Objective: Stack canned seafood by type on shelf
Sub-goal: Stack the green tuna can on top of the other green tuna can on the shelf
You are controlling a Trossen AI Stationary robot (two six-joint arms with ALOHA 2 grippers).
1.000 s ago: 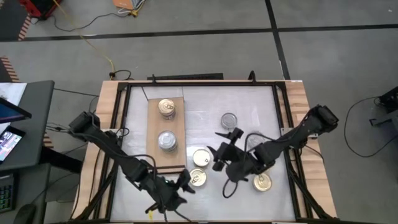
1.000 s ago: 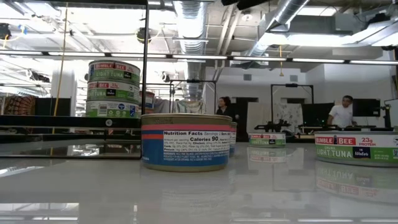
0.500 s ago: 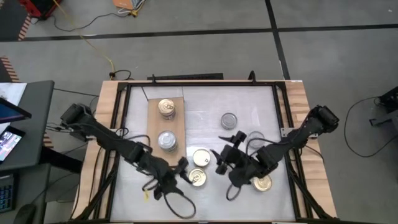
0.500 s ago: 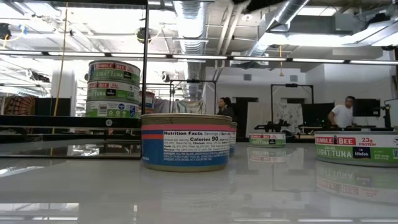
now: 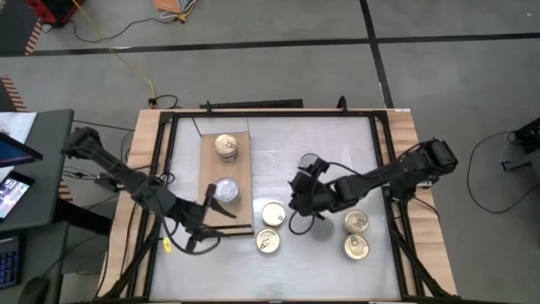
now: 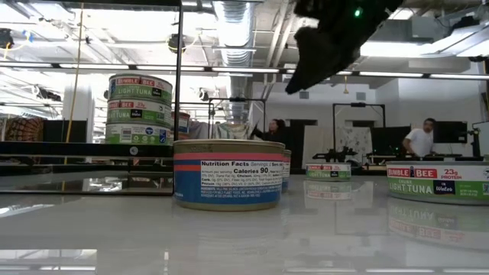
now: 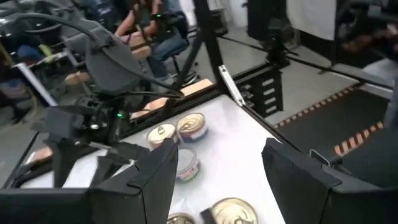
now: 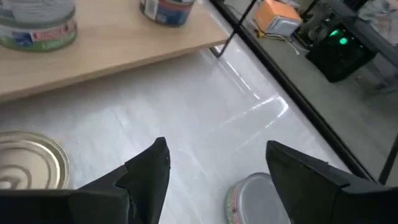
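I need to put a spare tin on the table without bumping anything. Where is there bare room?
The white tabletop is bare along its far edge, beyond the shelf and the grey-topped tin. The near-left corner is taken by the left pincer. It is crowded mid-table around the right pincer and the loose gold tins.

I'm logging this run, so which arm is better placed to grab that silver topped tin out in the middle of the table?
Probably the right. The right gripper hangs open beside the silver-topped tin; the left gripper is across the shelf.
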